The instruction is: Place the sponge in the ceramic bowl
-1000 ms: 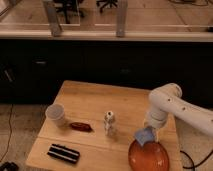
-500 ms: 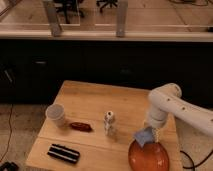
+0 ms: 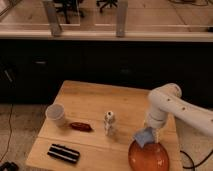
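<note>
Wooden table, dark cabinets behind, glass partition, perhaps office chairs beyond

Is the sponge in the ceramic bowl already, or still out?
Cannot tell. The sponge overlaps the upper-left rim of the ceramic bowl, directly beneath the gripper; whether it rests inside or hangs above is unclear.

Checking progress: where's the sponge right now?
Lower right of the camera view: the sponge is at the gripper, over the far-left rim of the bowl.
</note>
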Robot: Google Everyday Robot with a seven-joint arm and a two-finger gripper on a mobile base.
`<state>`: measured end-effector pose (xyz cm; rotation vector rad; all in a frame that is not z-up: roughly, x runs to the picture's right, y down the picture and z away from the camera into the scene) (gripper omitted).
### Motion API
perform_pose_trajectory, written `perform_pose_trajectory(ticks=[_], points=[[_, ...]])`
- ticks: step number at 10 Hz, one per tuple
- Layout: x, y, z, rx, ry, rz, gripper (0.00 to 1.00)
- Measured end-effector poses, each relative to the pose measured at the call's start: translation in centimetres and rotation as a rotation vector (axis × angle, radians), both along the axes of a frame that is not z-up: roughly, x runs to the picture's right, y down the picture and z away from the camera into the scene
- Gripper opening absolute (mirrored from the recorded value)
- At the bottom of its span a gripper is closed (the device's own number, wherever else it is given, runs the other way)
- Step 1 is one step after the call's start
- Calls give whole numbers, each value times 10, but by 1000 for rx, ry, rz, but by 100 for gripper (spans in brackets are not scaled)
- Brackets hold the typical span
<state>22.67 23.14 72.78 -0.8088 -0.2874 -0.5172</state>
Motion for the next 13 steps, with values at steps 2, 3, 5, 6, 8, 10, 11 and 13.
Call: perform_pose_trajectory(ticks=[2,3,5,6,8,10,11,13], points=[[0,1,-1,-2,-1,-1,3],[0,1,-1,-3,-2,-3,3],[-1,1,-2,-4,-4,-3,3],[-1,1,-2,-5,-4,-4,3],[-1,2,-3,-5,-6,-5,3],[-1,3,-4,-8,-7,-5,3],[-1,3,-4,-8,-6,-6,3],[-1,3,-5,-8,-6,-6,7]])
